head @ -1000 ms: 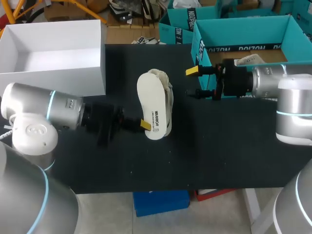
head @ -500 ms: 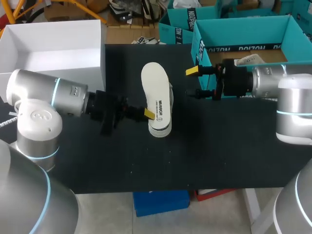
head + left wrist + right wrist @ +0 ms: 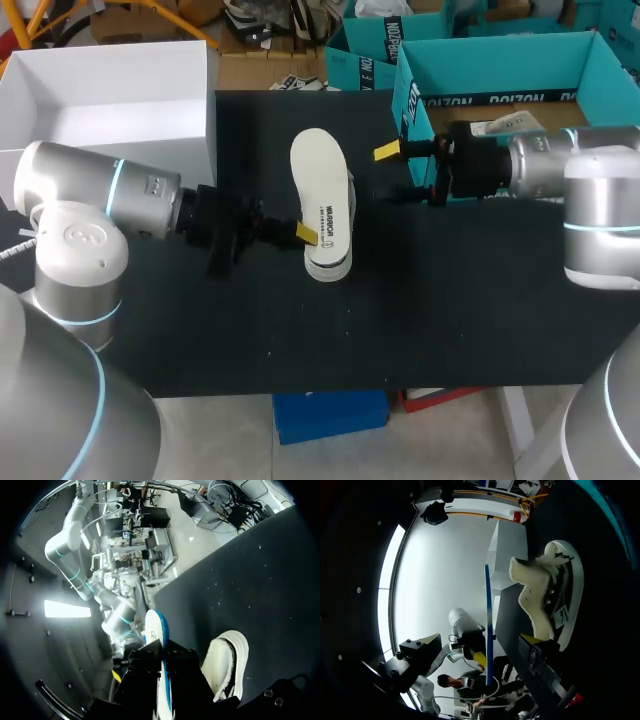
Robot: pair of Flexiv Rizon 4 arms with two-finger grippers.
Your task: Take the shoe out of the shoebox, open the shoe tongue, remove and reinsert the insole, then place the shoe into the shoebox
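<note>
shoe (image 3: 338, 262) lies on the black table (image 3: 450, 300), right under the insole (image 3: 318, 185). the left gripper (image 3: 304, 232) has the insole clamped by its edge and holds it over the shoe, flat face up. my guess is it's held there to be lined up for sliding in again. the right gripper (image 3: 396, 172) hangs just beside the shoe with its 2 fingers apart and empty, probably ready to steady it. shoe and insole both run lengthwise away from the robot, and the shoe's fleecy opening faces up. i can't tell which end is the toe.
</note>
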